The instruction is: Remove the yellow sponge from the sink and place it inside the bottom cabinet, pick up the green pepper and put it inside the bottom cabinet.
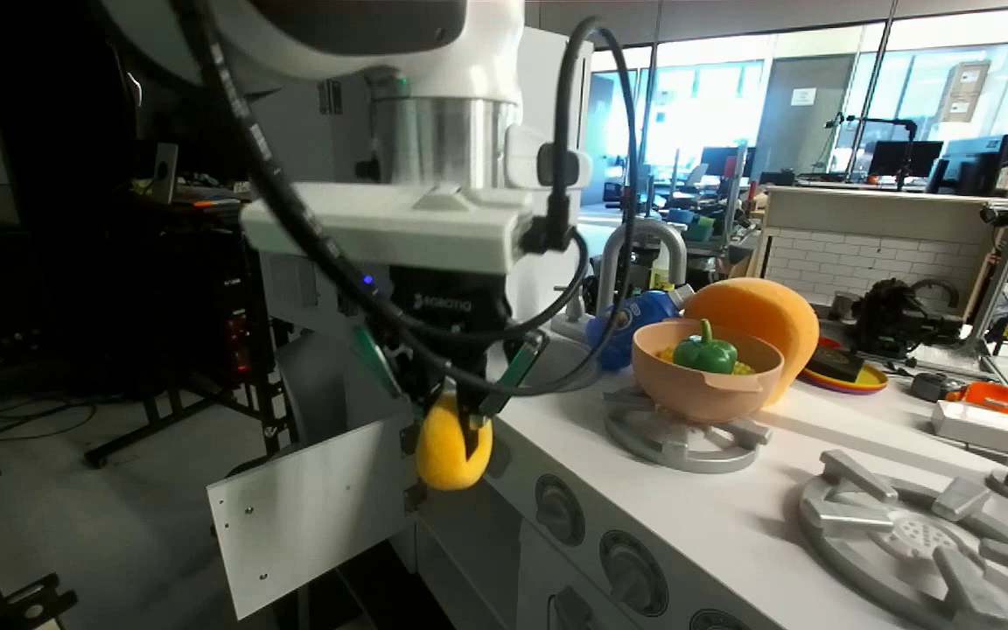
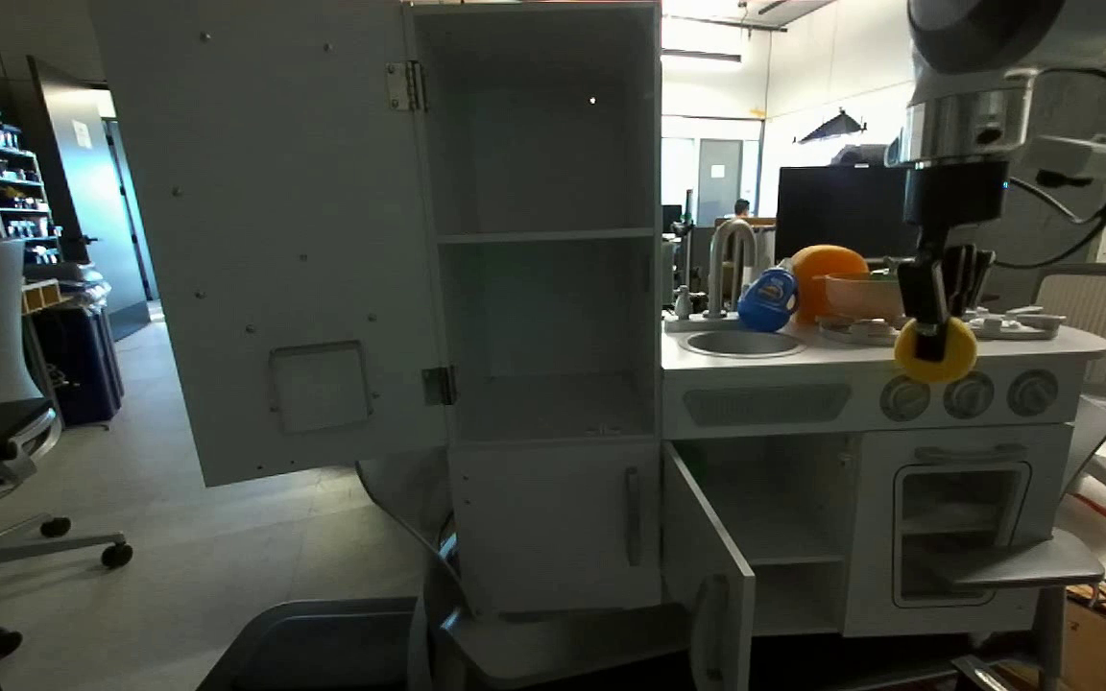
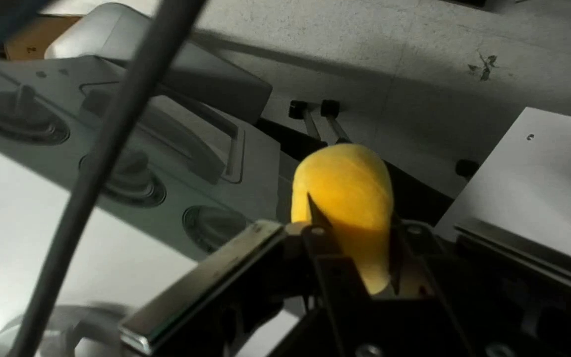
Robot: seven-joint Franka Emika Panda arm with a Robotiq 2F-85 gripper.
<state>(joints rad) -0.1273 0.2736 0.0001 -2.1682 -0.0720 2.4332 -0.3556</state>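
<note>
sponge (image 1: 445,465): hung clamped in my gripper (image 3: 355,230), out of the sink (image 2: 745,344), before the counter (image 1: 578,429). pepper (image 1: 705,353): sat in bowl (image 1: 698,401). step, i judged: sponge transfer; next called for lowering, then reaching inside open cabinet (image 2: 788,504).

Gripper (image 1: 453,429): you can read "ROBOTIQ" on its black housing (image 1: 460,290).
Door sheet (image 1: 803,96): too small to read.
Blue bottle (image 2: 767,301): lettering you cannot make out.
Brown box (image 3: 42,37): a mark, unclear to you.

End effector (image 2: 940,338) gripping yellow sponge (image 2: 958,359), open bottom cabinet (image 2: 783,501)
</note>
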